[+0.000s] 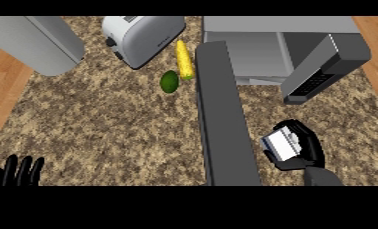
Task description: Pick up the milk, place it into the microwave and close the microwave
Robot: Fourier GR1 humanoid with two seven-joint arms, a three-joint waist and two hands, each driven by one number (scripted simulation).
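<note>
Two hands: both show at the lower edge of the head view, one on each side of the microwave's open door.
Right hand (306,148): its black fingers and thumb are curled round the milk, gripping it on both sides; it sits in front of the microwave's opening, nearer the view's lower edge than the control panel.
Milk (282,144): a small white carton lying in the right hand, its pale face turned up, just right of the open door and outside the microwave.
Left hand (21,170): well left of the microwave, at the lower left corner, fingers straight and pointing up, holding nothing, resting.
Microwave (277,25): grey, at the upper right of the counter, its cavity open toward the viewer.
Microwave door (225,123): a long dark slab swung wide open, running from the microwave's left front corner down to the lower edge.
Control panel (317,78): dark, on the microwave's right side.
Toaster (144,38): silver, left of the microwave.
Corn (183,60): yellow cob between toaster and microwave.
Avocado (170,81): green, just below the corn, left of the door.
Counter (111,123): speckled brown stone.
</note>
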